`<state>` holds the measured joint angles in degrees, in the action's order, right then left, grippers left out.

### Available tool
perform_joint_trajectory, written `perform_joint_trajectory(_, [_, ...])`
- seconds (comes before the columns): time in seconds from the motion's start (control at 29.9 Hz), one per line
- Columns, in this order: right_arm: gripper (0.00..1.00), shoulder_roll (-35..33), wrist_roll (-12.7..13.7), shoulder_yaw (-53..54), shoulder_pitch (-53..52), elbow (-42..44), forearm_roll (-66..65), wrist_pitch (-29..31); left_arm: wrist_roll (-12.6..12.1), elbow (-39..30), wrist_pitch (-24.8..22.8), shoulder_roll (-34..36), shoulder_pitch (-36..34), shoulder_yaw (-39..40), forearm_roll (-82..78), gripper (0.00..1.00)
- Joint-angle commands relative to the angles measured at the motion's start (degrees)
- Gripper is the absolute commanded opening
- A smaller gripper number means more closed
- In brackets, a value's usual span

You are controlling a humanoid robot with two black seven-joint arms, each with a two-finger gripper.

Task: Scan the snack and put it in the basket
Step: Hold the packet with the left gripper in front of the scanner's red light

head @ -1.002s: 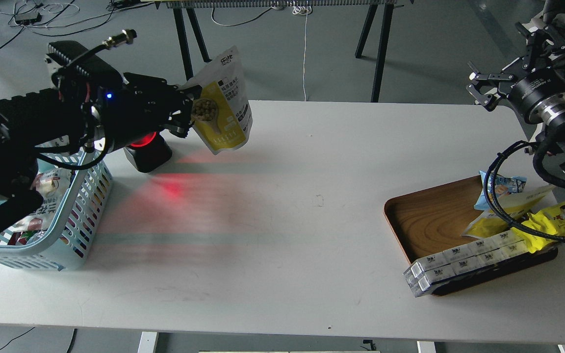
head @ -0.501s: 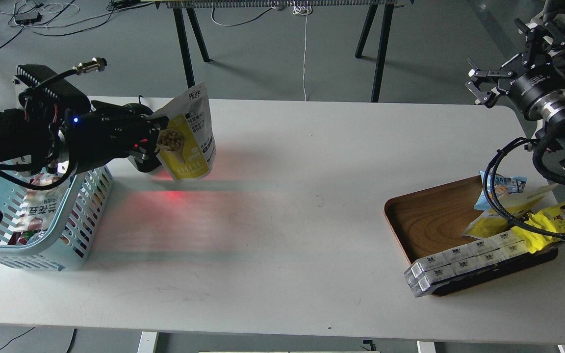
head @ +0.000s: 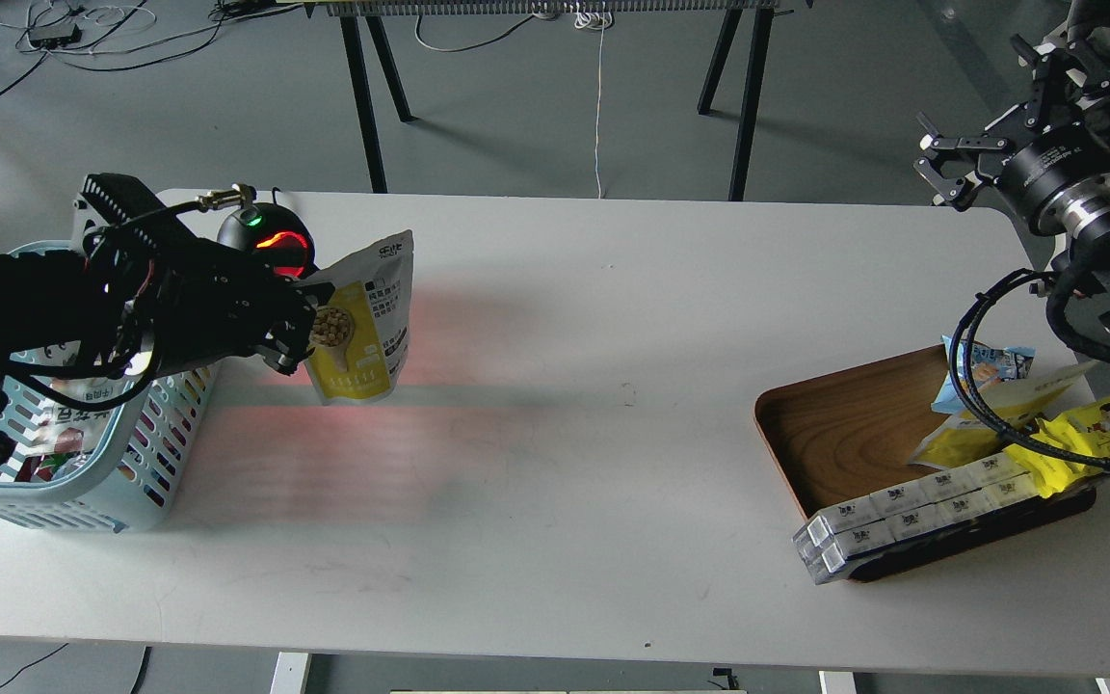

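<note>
The snack pouch (head: 364, 323), white on top and yellow below with a spoon of beans, hangs upright just above the table. My left gripper (head: 297, 323) is shut on the pouch's left edge. The pouch hangs just right of a black scanner (head: 266, 239) that glows red with a green light on top. The light blue basket (head: 145, 439) stands at the table's left edge, partly under my left arm, with packets inside. My right gripper (head: 950, 169) is open and empty, high above the table's far right corner.
A brown wooden tray (head: 844, 434) at the right holds a bright yellow cartoon packet (head: 1099, 429), a blue-white packet (head: 993, 366) and long white boxes (head: 911, 516). Black cables hang from my right arm over the tray. Red scanner light falls on the table's left half.
My left gripper has carried the pouch down and to the left, from higher up and farther back to just above the table beside the scanner. The scanner is now uncovered. The right arm barely moved.
</note>
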<state>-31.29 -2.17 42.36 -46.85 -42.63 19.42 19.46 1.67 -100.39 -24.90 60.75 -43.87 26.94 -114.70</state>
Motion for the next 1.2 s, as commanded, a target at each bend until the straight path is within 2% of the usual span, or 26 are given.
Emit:
perform_joint_trajectory(0.0, [0.97, 0.0, 0.1, 0.0, 0.0, 0.0, 0.0, 0.1, 0.1, -0.1, -1.1, 0.0, -0.3, 0.0, -0.3, 0.0])
perform_joint_trajectory(0.23, [0.97, 0.3, 0.1, 0.0, 0.0, 0.0, 0.0, 0.1, 0.0, -0.1, -2.9, -0.5, -2.3, 0.0, -0.3, 0.0])
perform_joint_trajectory(0.63, [0.97, 0.8, 0.1, 0.0, 0.0, 0.1, 0.0, 0.1, -0.3, -0.1, -3.0, -0.8, -2.7, 0.0, -0.3, 0.0])
perform_joint_trajectory(0.87, [0.97, 0.8, 0.1, -0.1, 0.0, 0.2, 0.0, 0.0, -1.0, -0.1, -2.8, -4.7, -2.9, 0.0, -0.3, 0.0])
perform_joint_trajectory(0.97, [0.97, 0.8, 0.1, -0.1, 0.0, 0.2, 0.0, 0.0, -2.2, 0.0, -2.7, -4.9, -2.9, 0.1, -0.3, 0.0])
perform_joint_trajectory(1.17, [0.97, 0.8, 0.1, -0.2, 0.0, 0.2, 0.0, 0.0, -2.5, 0.0, -2.2, -4.9, -2.7, 0.5, -0.3, 0.0])
